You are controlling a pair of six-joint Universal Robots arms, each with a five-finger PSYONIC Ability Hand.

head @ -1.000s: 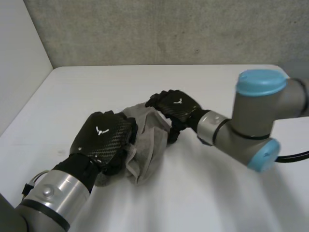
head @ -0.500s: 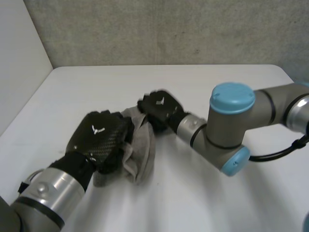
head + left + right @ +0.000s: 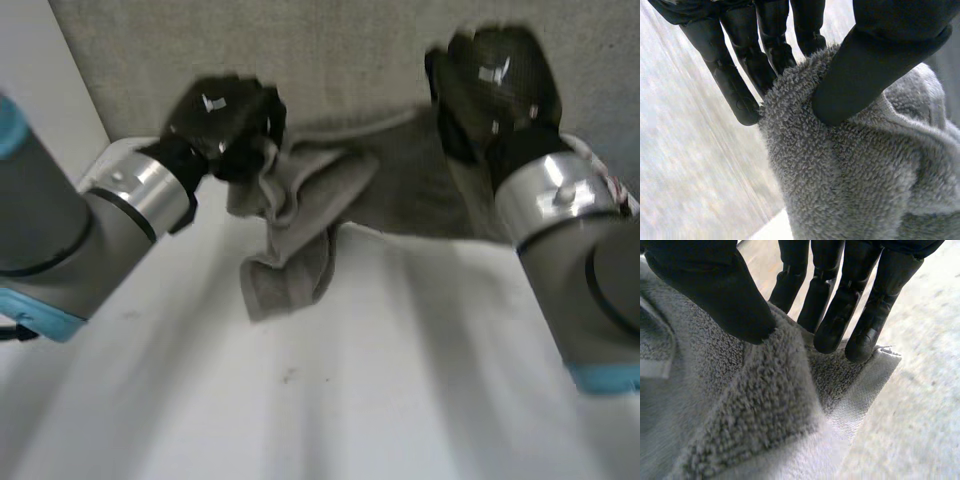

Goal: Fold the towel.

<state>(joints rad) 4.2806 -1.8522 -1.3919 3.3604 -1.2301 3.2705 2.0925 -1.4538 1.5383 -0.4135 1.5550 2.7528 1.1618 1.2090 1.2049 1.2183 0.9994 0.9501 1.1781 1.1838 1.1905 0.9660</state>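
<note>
The white table [image 3: 350,390] occupies the lower part of the head view. Above it, left of centre, the grey towel [image 3: 300,215] hangs in a bunched fold. Whether its lowest end touches the table cannot be determined. The towel's upper edge spans between the two hands in the upper part of the frame.

The left hand [image 3: 222,115], at upper left, pinches the bunched end. In the left wrist view, its thumb presses the pile against the fingers [image 3: 740,80] behind the cloth.

The right hand [image 3: 495,85], at upper right, pinches the other end. In the right wrist view, the thumb bears on the cloth and the fingertips [image 3: 860,347] sit at a hemmed corner.

A grey wall [image 3: 350,55] stands behind both hands.
</note>
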